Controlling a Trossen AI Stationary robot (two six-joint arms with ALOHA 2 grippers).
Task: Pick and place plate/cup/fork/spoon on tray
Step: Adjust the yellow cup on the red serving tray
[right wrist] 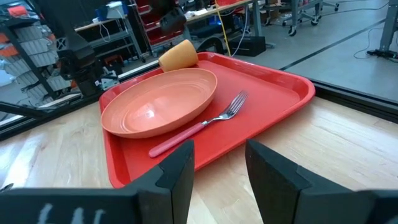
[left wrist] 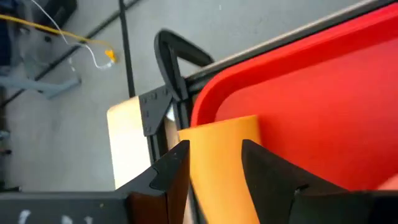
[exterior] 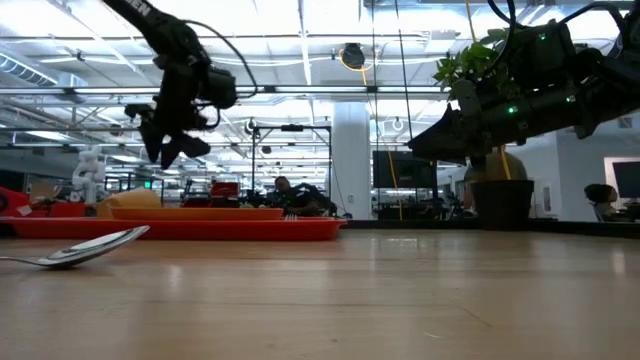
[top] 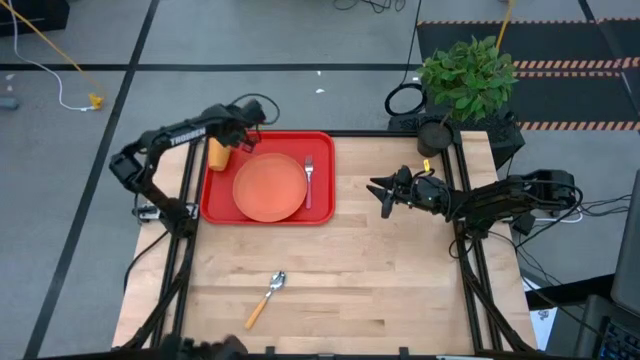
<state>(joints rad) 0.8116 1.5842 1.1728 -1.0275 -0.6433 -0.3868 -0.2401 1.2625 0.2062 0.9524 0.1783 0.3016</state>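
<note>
The light wooden table (top: 400, 290) carries a large bright red rectangular plastic tray (top: 323, 205) with a raised rim at its far left. On the tray lie a round flat salmon-orange plastic plate (top: 270, 187) in the middle, a small fork (top: 309, 176) with silver tines and a pink-red handle just beside the plate on its right, and a small yellow-orange plastic cup (top: 218, 154) tipped on its side in the far left corner. The left gripper (top: 248, 137) hovers above that cup, fingers apart, grasping nothing. The right gripper (top: 380, 190) hangs over bare wood right of the tray, fingers parted and empty. A small spoon (top: 267, 296) with a silver bowl and orange handle lies on the table near the front edge, well apart from the tray.
</note>
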